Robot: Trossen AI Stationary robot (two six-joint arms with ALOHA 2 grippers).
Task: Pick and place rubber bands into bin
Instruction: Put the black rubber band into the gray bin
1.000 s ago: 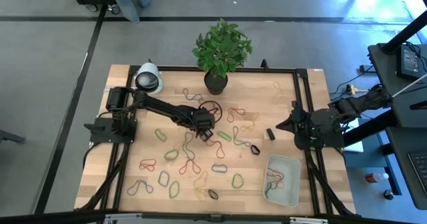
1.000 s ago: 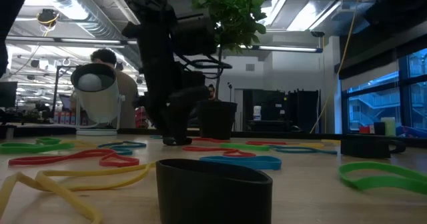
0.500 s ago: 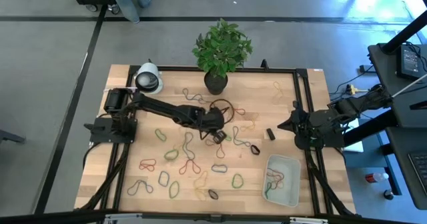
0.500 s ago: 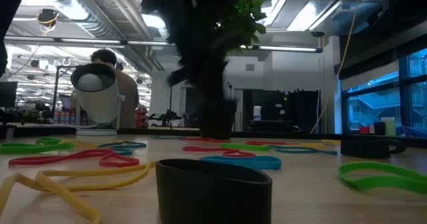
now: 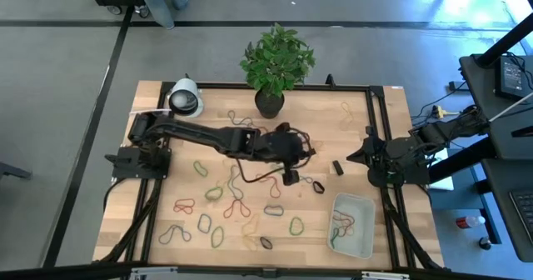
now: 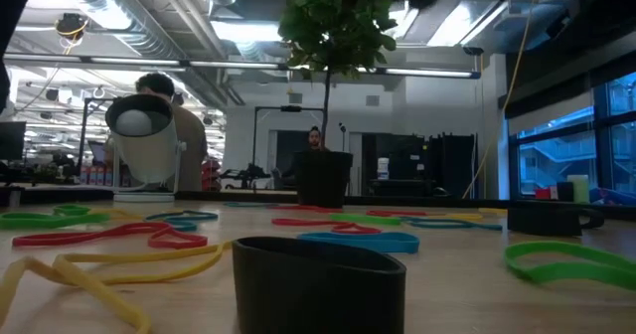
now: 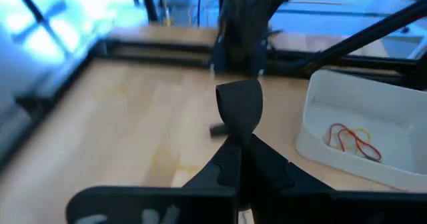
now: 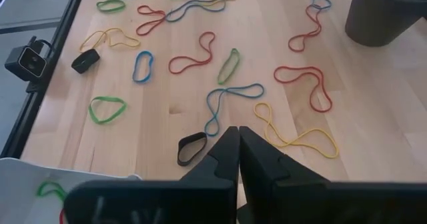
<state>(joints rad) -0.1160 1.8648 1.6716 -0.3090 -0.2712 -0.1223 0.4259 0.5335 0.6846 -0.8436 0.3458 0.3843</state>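
Overhead: pale wood table [image 5: 375, 122], rubber bands [image 5: 236, 203] scattered across it, few in bin [image 5: 354, 224] at near right. Left gripper [image 5: 289, 177] mid-table, clenched on dark band [image 5: 258, 177]. Right gripper [image 5: 350, 157] pinched empty, right edge. Potted plant [image 5: 276, 63] far edge; office behind.

We are looking at a robotics lab set in a large open-plan office. The wooden surface [image 5: 333, 130] sits inside a black metal frame [image 5: 379, 147] on a grey concrete floor [image 5: 67, 63], with two dark robot arms mounted at its left and right edges. Beyond the surface we see exposed ceiling ducts [image 6: 109, 6], strip lights [image 6: 238, 31], tall windows [image 6: 561, 145] on the right, workstations, and a person [image 6: 164, 100] seated far left.
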